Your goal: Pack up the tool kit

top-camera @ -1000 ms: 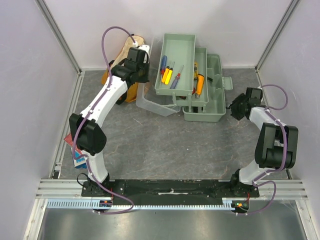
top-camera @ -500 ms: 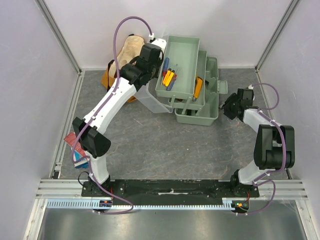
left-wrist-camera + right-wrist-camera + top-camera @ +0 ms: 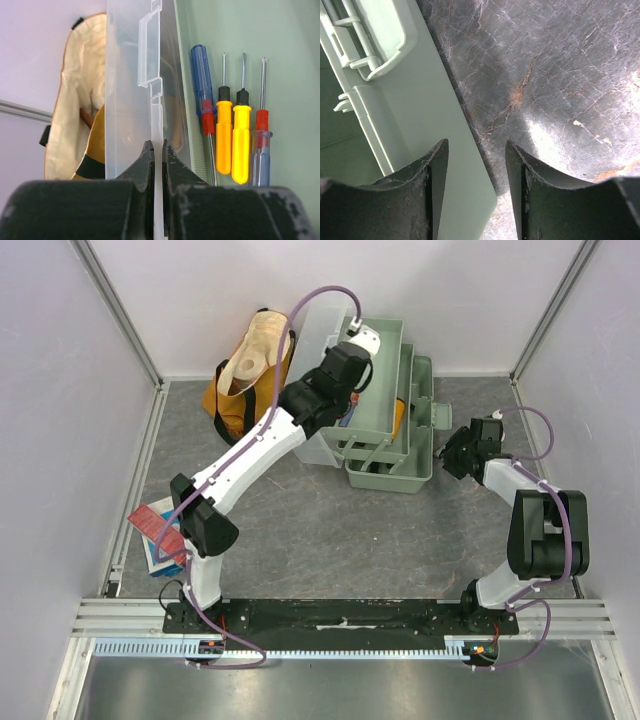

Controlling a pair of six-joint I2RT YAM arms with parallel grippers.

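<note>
Toolbox [image 3: 392,472] sits at the table's [image 3: 330,530] far edge, a little right of middle, with its fold-out trays stacked and swung open. The top tray [image 3: 385,350] holds the screwdrivers [image 3: 241,135], lying side by side, all but the leftmost with handles toward you.

Your left gripper [image 3: 156,150] is pinched tight on the free edge of the clear lid [image 3: 127,90], which stands upright along the tray's left rim. The jaws are nearly together, with only the thin sheet between them. Your right gripper [image 3: 476,150] is about half open and holds nothing. It hangs just beside the box's right wall, at its near right corner.

- **Lid:** it looks thin, slick and bendy. Expect it to flex and slip if you pull sideways, so grip near the moulded latch tab, where it's stiffer, and swing it about its hinge.
- **Box:** hollow plastic, probably light, so it'll likely skate on the smooth table when the lid is pushed. Brace the right wall or the carry handle [image 3: 380,45] with the right gripper.
- **Trays:** they ride on thin link arms and will likely swing together.
- **Screwdrivers:** they're loose and round-handled, so they could roll if the tray tilts.
</note>
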